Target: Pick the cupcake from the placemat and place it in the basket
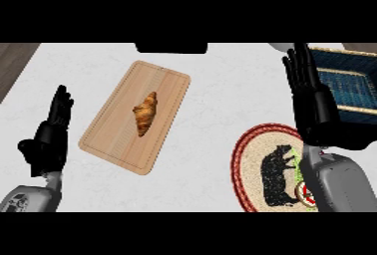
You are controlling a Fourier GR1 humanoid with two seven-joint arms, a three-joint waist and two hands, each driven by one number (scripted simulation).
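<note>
Head view
Worktop (213, 124): pale, marbled, carrying everything listed here.
Board (135, 115): wooden, rectangular, lying at a slant left of centre.
Croissant (146, 113): golden brown, resting on the middle of the board, lengthwise along it.
Placemat (258, 149): round, woven, red-rimmed, with a black bear figure; at lower right, partly under the right forearm.
Cupcake (303, 191): only a small bit shows, red and white with some green beside it, on the placemat's right part at the edge of the right forearm; the rest is hidden by the arm.
Basket (352, 84): woven rim, dark blue inside, at the right edge of the view, beyond the placemat.
Right hand (315, 112): black, over the basket's left side, beyond the placemat; fingers (300, 67) straight and together, pointing away from the robot, holding nothing.
Left hand (50, 134): black, at the left edge beside the board and apart from it; resting open, fingers (60, 102) straight and pointing away, holding nothing.
Dark object (171, 48): at the top edge, cut off; what it is cannot be told.
</note>
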